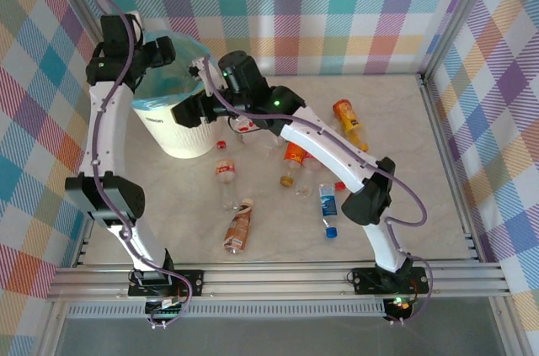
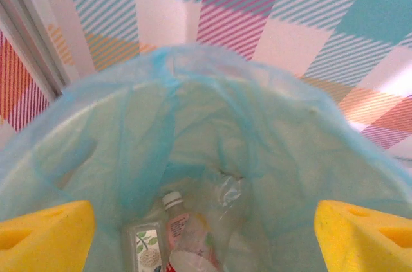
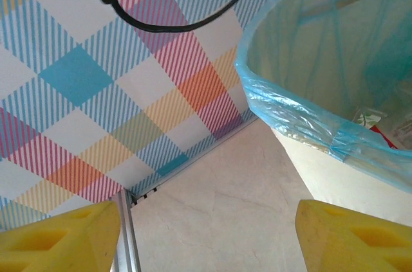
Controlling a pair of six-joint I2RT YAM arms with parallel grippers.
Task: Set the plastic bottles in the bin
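The bin is a white bucket with a pale teal bag, standing at the back left of the table. My left gripper hangs over its mouth, open, with nothing between the yellow fingers. Looking down past the left gripper, plastic bottles lie at the bottom: a clear white-capped one and a leaf-labelled one. My right gripper sits high beside the bin's right front wall, open over bare table. More bottles lie loose on the table: clear, brown, blue-capped, orange.
Another orange bottle and a few clear ones lie under the right arm near the table's middle. Checked walls close the back and both sides. An aluminium rail runs along the wall's foot by the right gripper.
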